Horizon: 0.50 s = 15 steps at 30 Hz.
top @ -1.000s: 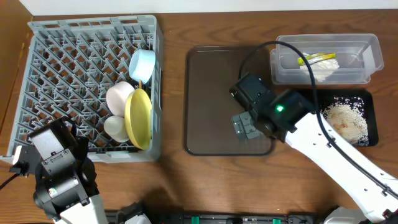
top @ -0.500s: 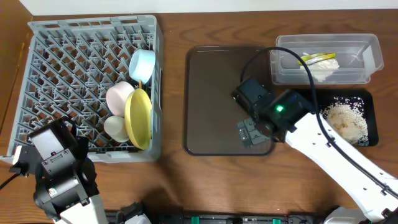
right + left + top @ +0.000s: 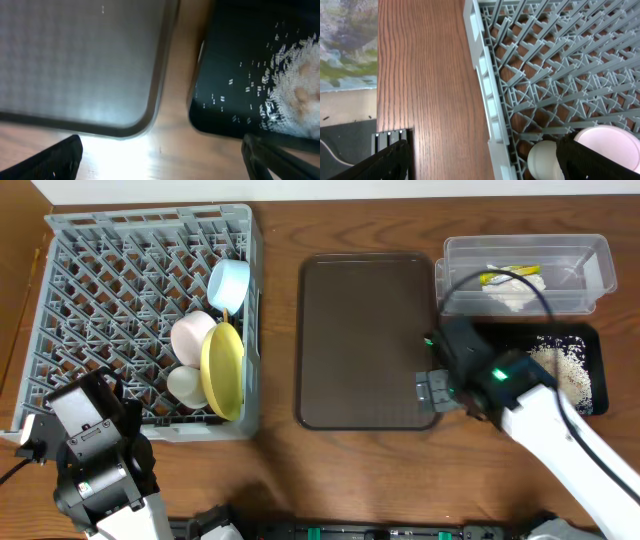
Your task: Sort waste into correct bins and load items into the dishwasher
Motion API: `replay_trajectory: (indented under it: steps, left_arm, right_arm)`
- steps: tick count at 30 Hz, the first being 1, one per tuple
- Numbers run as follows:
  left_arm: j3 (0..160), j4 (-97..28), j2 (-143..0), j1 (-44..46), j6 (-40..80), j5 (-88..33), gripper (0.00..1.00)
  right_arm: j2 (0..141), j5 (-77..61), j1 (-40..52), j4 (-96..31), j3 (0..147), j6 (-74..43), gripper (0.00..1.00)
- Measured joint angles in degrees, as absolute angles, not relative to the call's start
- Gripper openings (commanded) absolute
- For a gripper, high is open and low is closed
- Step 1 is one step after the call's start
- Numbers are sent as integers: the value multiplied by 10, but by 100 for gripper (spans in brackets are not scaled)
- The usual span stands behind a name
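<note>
- The right gripper (image 3: 432,388) is seen at the near right corner of the dark brown serving tray (image 3: 365,340). Its fingers are spread wide and nothing is held between them.
- In the blurred right wrist view, it appears to be poised over the strip of table (image 3: 180,75) between that tray and the flat black tray (image 3: 225,75).
- The black tray is laid just right of the serving tray's near end, and the beige food scraps (image 3: 560,370) are heaped in it.
- The clear plastic tub (image 3: 600,270) is set just right of the serving tray's far end. The crumpled white napkin (image 3: 512,295) and the yellow-green wrapper (image 3: 510,276) are contained in it.
- The grey dish rack (image 3: 150,215) is placed left of the serving tray, with bare table between them.
- On the rack's side nearest the serving tray, the pale yellow plate (image 3: 222,370) is stood on edge. The light blue bowl (image 3: 228,283) is set beyond it, and the pinkish-white bowl (image 3: 192,337) and small white cup (image 3: 185,385) are set at its left.
- The left gripper (image 3: 490,162) is held well left of the serving tray, over the rack's near wall. Its fingers are spread and nothing is gripped.
</note>
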<state>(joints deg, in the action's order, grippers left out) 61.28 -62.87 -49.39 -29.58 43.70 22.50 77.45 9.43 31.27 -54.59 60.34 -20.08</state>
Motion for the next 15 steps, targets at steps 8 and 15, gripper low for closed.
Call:
replay_trajectory:
  steps: [8,15]
  left_arm:
    - [614,-628,-494,-296,437,225,94]
    - [614,-628,-494,-296,437,225,94]
  right_arm:
    - [551,10,195,-326,401,-144,99]
    - [338,-48,104,-200,216,-122,99]
